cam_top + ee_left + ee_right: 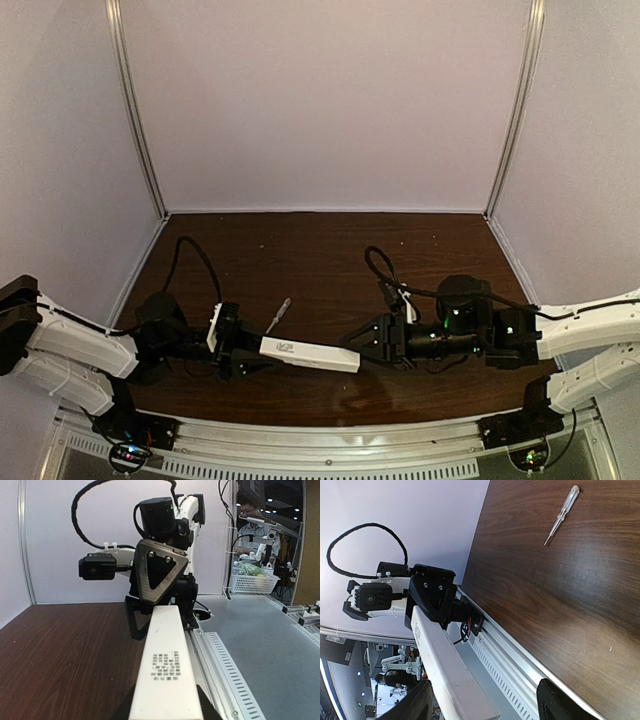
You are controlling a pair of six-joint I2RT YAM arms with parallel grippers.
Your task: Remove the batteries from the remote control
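The white remote control (pixel 310 354) hangs just above the table near its front edge, lengthwise between my two arms. My left gripper (pixel 243 350) is shut on its left end; in the left wrist view the remote (pixel 162 650) runs away from the camera with printed text on top, clamped between the dark fingers (pixel 207 706). My right gripper (pixel 366 342) is open, its fingers (pixel 555 700) spread wide around the remote's right end (pixel 440 655) without gripping it. The battery recess and the batteries are hidden.
A thin pale-handled screwdriver (pixel 277 316) lies on the dark wooden table (pixel 330 260) just behind the remote; it also shows in the right wrist view (pixel 562 514). A metal rail (pixel 320 440) runs along the table's front edge. White walls enclose the back and sides.
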